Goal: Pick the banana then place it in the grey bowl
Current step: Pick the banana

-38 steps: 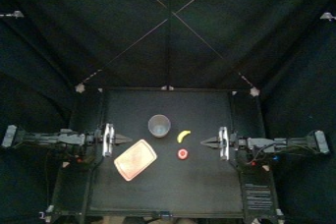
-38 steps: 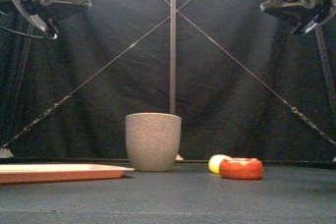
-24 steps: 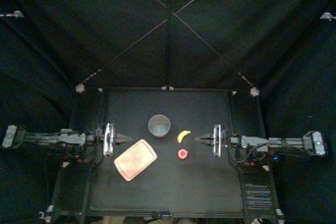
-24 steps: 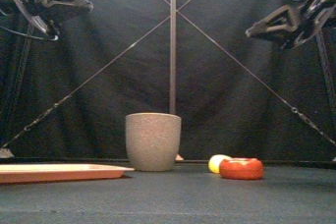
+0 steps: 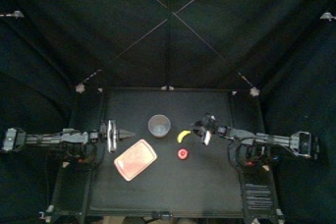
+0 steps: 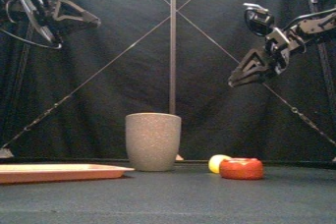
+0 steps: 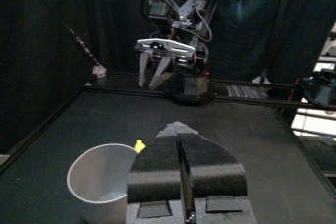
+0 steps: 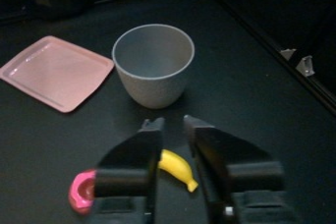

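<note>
Only the top and right wrist views show the banana (image 5: 186,136) whole.

Item count on the worktop (image 5: 197,189): four loose items.
- Grey speckled cup (image 5: 159,124): one.
- Banana (image 5: 186,136): one, just beside the cup on its front right.
- Red ring-shaped toy (image 5: 183,153): one, in front of the cup.
- Flat pink tray (image 5: 134,159): one, front left of the cup.
- Claws: two, the left claw (image 7: 180,130) and the right claw (image 7: 155,76), one to each side of the cup.
</note>
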Robot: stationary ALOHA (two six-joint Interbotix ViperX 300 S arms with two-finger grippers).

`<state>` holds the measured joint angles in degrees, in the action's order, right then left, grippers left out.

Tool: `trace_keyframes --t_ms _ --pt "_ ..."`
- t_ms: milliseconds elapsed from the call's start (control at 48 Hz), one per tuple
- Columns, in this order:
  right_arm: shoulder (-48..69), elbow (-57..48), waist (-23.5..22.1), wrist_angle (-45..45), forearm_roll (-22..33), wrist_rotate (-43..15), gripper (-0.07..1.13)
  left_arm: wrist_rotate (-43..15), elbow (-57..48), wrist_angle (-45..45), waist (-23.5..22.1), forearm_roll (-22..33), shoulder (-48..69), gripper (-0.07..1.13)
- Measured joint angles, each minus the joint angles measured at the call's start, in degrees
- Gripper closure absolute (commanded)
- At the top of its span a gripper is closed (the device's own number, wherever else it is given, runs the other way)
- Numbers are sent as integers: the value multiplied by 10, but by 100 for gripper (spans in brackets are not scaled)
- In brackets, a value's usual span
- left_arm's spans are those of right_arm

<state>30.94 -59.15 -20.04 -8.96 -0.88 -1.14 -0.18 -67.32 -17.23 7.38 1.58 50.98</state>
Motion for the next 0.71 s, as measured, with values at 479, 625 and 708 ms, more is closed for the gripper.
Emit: trace_keyframes --t_ms 479,625,708 --pt "-162 106 -20 127 -8 6 1 0 -6 -1 25 0 -7 100" --pt "-224 165 -4 253 44 11 1 1 -16 -1 38 0 -6 100" --pt "-250 187 1 303 75 18 1 1 -19 -1 42 -1 -7 100"
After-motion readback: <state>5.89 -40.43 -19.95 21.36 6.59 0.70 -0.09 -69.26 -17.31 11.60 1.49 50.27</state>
